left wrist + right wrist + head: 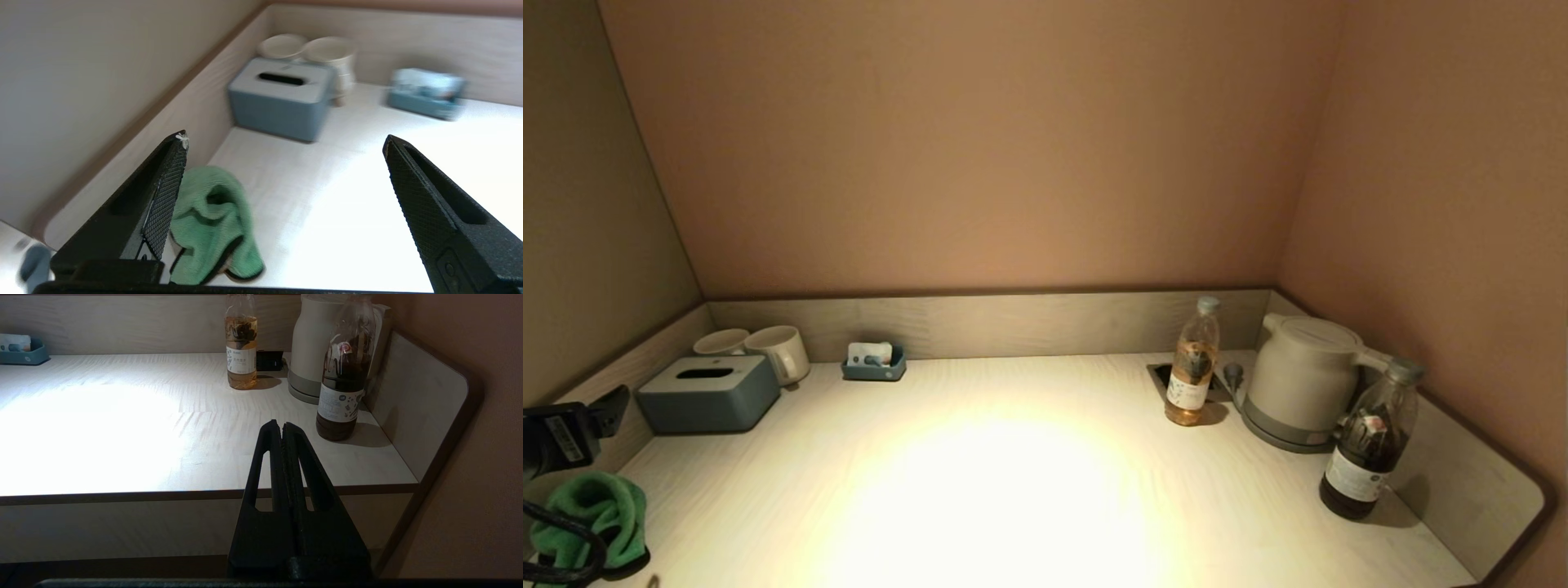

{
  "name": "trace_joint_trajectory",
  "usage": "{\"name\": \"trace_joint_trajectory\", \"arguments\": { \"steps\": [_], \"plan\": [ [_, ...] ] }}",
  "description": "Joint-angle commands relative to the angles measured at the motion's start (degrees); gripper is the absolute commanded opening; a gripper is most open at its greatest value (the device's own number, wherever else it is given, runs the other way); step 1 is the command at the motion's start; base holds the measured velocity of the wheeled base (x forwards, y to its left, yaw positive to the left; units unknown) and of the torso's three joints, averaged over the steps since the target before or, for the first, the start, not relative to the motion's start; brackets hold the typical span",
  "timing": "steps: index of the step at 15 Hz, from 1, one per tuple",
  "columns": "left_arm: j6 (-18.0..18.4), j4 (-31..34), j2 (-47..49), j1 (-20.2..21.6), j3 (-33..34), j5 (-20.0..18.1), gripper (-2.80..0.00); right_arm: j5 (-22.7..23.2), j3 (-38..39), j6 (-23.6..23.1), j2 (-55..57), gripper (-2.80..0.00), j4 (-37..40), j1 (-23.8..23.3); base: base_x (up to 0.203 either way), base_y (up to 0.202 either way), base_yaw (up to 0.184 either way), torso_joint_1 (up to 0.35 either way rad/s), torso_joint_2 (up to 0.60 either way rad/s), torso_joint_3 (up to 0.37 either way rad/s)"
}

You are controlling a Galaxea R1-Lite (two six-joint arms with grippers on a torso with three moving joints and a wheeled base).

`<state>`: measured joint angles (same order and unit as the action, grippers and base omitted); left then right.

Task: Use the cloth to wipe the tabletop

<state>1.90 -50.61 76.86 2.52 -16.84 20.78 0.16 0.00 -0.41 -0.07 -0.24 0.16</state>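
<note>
The left gripper (286, 143) is held with its fingers spread wide above the tabletop (347, 196), nothing between them. The green cloth (212, 220) is seen crumpled on the tabletop just beside one finger (163, 196), in view through the gap. The right gripper (282, 426) is parked off the table's front edge, fingers pressed together.

1. The cloth (212, 222) is green with a dark edge.
2. The tabletop (1029, 490) is pale wood grain.
3. The tissue box (707, 394) is blue-grey.
4. The two mugs (778, 351) are cream.
5. The kettle (1303, 377) is off-white on a grey base.
6. The left tool (286, 196) and right tool (282, 426) are black; the left tool's pads (165, 196) are cross-hatched.
</note>
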Motion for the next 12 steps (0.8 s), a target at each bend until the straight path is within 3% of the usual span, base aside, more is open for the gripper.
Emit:
{"name": "trace_joint_trajectory", "arguments": {
  "steps": [1,3,5,12],
  "plan": [
    [-0.60,21.42,-17.26,-1.76,-5.30,-3.48,-2.80,0.02,0.00,-0.02,0.07,-2.80,-0.11,0.02,0.000,0.000,0.000,0.000,0.00,0.000],
    [-2.39,34.48,-24.09,-2.36,-10.19,-8.01,-2.80,0.02,0.00,-0.02,0.07,-2.80,-0.11,0.02,0.000,0.000,0.000,0.000,0.00,0.000],
    [-3.71,43.52,-29.90,-2.61,-13.81,-11.71,-2.80,0.02,0.00,-0.02,0.07,-2.80,-0.11,0.02,0.000,0.000,0.000,0.000,0.00,0.000],
    [-3.31,59.07,-43.77,-2.70,-15.30,-15.55,-2.80,0.02,0.00,-0.02,0.07,-2.80,-0.10,-0.06,0.000,0.000,0.000,0.000,0.00,0.000]
  ]
}}
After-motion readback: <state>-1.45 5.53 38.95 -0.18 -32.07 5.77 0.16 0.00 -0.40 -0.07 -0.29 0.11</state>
